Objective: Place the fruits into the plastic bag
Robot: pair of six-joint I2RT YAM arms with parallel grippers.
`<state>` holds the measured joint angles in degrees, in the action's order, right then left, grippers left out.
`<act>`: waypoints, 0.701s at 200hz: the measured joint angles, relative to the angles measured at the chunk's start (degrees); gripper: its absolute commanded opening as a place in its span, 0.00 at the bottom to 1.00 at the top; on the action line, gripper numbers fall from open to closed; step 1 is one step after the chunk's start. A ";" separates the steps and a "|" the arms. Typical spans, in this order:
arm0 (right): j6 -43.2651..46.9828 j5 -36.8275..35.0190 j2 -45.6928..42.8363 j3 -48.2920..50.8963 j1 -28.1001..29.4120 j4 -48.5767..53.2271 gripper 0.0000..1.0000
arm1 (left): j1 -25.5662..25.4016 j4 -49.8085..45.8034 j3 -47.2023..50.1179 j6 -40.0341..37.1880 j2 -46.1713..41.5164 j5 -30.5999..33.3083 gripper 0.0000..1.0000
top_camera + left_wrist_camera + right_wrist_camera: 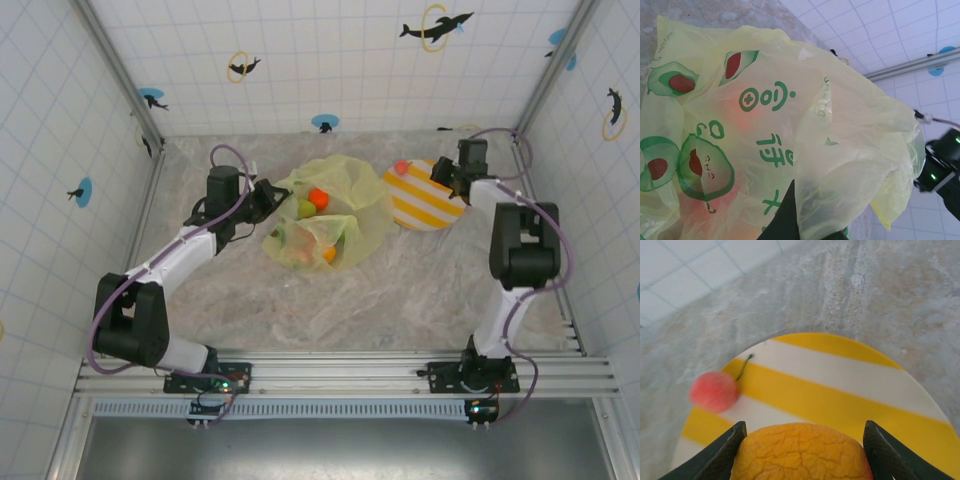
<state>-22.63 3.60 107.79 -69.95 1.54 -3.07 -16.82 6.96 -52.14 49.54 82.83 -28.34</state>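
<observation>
The yellow-green plastic bag printed with avocados lies mid-table, its mouth lifted at the left. Several fruits lie inside it: a red-orange one, a green one and an orange one. My left gripper is shut on the bag's edge; in the left wrist view the film drapes over its dark fingers. My right gripper is low over the striped plate, its fingers pressed against both sides of a wrinkled orange fruit. A small red stemmed fruit rests on the plate's left part.
The striped plate sits right of the bag, near the back right corner. White tiled walls close in the table at the back and on both sides. A marbled tabletop stretches in front of the bag.
</observation>
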 measured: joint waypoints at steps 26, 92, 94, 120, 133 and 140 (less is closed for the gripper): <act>0.22 2.78 -14.45 13.07 2.10 -4.24 0.61 | 0.00 0.00 0.00 0.02 0.02 -0.20 0.00; 3.34 8.87 -36.17 34.29 18.21 -15.10 0.63 | 0.00 0.02 0.04 0.20 0.07 -0.83 0.00; 3.48 8.85 -36.15 34.34 18.56 -15.19 0.63 | 0.00 0.02 0.04 0.20 0.07 -0.83 0.00; 5.29 9.73 -34.29 34.36 22.49 -17.31 0.62 | 0.00 0.02 0.07 0.24 0.07 -0.85 0.00; 5.64 9.92 -32.04 34.23 23.43 -18.43 0.62 | 0.00 0.02 0.07 0.24 0.07 -0.85 0.00; 5.75 10.01 -30.42 34.01 23.96 -18.88 0.62 | 0.00 0.04 0.07 0.24 0.07 -0.85 0.00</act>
<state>-16.88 13.61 77.36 -35.94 25.50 -21.96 -16.82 7.01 -52.07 49.78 82.89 -29.19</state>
